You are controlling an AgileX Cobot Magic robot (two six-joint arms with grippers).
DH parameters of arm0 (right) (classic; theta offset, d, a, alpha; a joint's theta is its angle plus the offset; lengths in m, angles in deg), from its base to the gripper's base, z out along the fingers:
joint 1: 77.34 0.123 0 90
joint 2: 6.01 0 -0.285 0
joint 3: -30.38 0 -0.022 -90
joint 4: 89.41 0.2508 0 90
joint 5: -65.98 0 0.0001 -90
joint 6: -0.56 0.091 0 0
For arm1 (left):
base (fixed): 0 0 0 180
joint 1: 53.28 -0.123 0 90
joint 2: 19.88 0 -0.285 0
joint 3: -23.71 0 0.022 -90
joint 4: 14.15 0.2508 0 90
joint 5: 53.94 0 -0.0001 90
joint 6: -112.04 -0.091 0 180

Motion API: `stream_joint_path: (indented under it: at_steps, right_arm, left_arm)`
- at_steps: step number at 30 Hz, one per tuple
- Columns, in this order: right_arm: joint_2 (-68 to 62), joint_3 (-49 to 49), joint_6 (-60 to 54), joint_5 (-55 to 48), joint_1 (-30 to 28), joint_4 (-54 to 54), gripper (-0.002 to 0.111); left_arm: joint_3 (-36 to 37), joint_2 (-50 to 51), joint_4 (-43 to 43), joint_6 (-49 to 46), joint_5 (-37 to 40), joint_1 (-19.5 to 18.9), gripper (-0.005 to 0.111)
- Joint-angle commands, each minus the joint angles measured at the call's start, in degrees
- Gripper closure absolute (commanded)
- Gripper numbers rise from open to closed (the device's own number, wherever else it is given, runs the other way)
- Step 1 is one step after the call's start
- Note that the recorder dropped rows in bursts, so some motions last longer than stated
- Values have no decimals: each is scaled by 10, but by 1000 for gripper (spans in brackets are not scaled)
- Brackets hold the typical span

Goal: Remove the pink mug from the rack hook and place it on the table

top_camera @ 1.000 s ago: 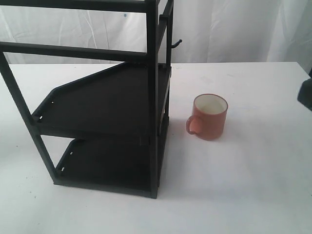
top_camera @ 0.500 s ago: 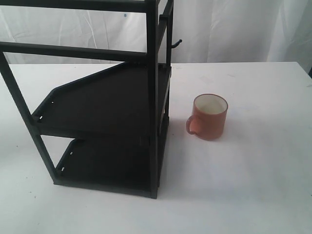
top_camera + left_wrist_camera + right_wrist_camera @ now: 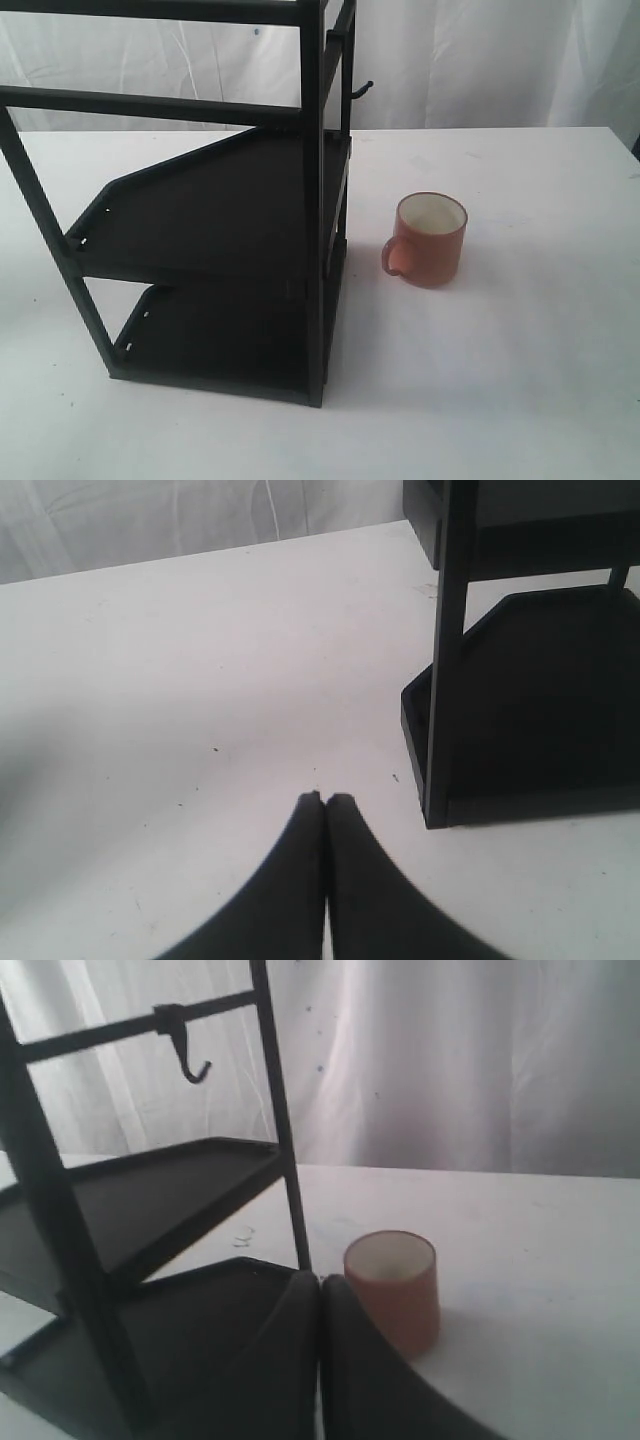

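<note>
**Right gripper (image 3: 320, 1282) withdrawn, pink mug (image 3: 430, 240) down beside rack (image 3: 220, 200)**

Has gone from the exterior view's right edge, where a dark shape showed a second ago. Leaves the pink mug upright and untouched on the table (image 3: 520, 350), just beside the rack's lower shelves, handle turned toward the rack. Leaves the rack hook (image 3: 362, 90) bare, high on the rack's post, well above the mug. Reads as the task most likely done, with only the retreat left. Shows fingers pressed together in the right wrist view, pinching nothing and apart from the mug. Finds the left gripper (image 3: 325, 800) likewise pressed together and empty, over bare table near the rack's foot.
</note>
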Motion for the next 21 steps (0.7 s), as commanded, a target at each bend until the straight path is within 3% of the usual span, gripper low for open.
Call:
stream_joint_path:
  at_steps: [1,9,21]
  right_arm:
    - [41,-54,-23,9,-42,-12,108]
    - [107,-138,-21,15,-104,-11,108]
    - [111,-173,-21,5,-118,-13,108]
  left_arm:
    - [2,-2,1,3,2,-3,107]
    - [2,-2,1,3,2,-3,107]
    - [2,-2,1,3,2,-3,107]
